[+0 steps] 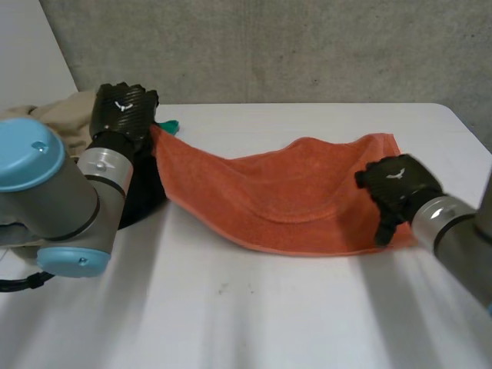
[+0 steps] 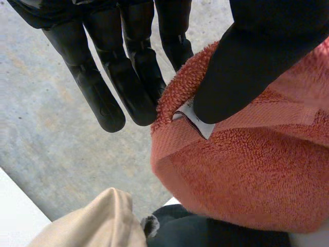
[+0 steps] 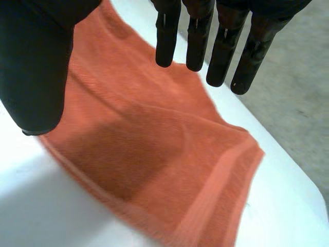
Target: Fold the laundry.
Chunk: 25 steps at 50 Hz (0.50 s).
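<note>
A grey concrete wall (image 1: 307, 46) backs the white table (image 1: 254, 323) on my head view. The orange towel (image 1: 284, 192) runs across the table from about ten o'clock to about three o'clock. Its ten o'clock corner is lifted off the surface and the rest sags down onto the table.

The left hand (image 1: 123, 108) has that raised corner. On its wrist camera I see the thumb (image 2: 241, 67) pressed onto the terry beside a small white label (image 2: 198, 121), and the straight fingers (image 2: 128, 87) back the towel's rolled edge, so the corner is pinched between them.

The right hand (image 1: 396, 184) sits over the towel's three o'clock end. Its fingers are straight and spread well away from the thumb, with the cloth lying flat under the palm. I can't be sure from here whether it touches the towel.

Under the left arm lies a black cloth (image 1: 142, 196). A beige cloth (image 1: 65, 115) is heaped at nine o'clock, and something green (image 1: 170, 124) peeks out just beside the left hand.
</note>
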Each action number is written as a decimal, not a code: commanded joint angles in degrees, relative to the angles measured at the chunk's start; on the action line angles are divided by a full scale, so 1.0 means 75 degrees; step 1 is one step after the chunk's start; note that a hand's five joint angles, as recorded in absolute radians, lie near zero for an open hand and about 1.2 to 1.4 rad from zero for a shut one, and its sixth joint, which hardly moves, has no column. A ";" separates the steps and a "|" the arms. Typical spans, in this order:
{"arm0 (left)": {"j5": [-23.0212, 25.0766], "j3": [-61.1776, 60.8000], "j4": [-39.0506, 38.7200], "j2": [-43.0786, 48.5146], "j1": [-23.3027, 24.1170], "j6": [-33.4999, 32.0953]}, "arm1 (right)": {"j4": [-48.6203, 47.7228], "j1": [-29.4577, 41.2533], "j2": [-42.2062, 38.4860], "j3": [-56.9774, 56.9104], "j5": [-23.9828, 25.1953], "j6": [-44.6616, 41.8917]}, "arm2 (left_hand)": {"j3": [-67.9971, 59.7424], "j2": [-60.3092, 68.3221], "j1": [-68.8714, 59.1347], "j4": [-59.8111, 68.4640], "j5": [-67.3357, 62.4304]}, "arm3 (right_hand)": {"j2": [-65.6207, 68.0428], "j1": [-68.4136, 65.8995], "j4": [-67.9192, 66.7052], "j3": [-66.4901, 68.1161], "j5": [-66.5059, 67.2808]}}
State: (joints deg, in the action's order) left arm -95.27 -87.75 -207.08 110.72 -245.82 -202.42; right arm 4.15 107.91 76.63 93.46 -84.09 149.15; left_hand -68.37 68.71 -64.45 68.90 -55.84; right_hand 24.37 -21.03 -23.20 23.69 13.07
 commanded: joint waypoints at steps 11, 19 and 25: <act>0.0000 -0.0382 0.0365 -0.0747 -0.0236 0.0551 | 0.0642 -0.2259 -0.0771 -0.0249 0.2762 -0.2480 | -0.1551 0.1505 -0.2073 0.1481 -0.1889 | 0.0181 -0.0626 -0.0337 0.0271 0.0354; 0.0024 -0.0522 0.0389 -0.0711 -0.0271 0.0751 | 0.0842 -0.2446 -0.1416 -0.0414 0.2364 -0.3070 | -0.1551 0.1505 -0.2073 0.1481 -0.1889 | 0.0495 -0.0940 -0.0651 0.0585 0.0668; 0.0024 -0.0546 0.0389 -0.0700 -0.0412 0.0751 | 0.0736 -0.2786 -0.1814 -0.0309 0.2551 -0.3128 | -0.1551 0.1505 -0.2073 0.1481 -0.1889 | 0.0518 -0.0963 -0.0673 0.0607 0.0691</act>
State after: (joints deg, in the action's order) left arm -95.13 -91.66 -204.12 105.35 -248.05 -196.73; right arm 10.46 88.95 65.33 90.48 -65.52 125.24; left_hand -68.37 68.71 -64.45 68.90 -55.84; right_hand 24.44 -21.04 -23.33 23.82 14.17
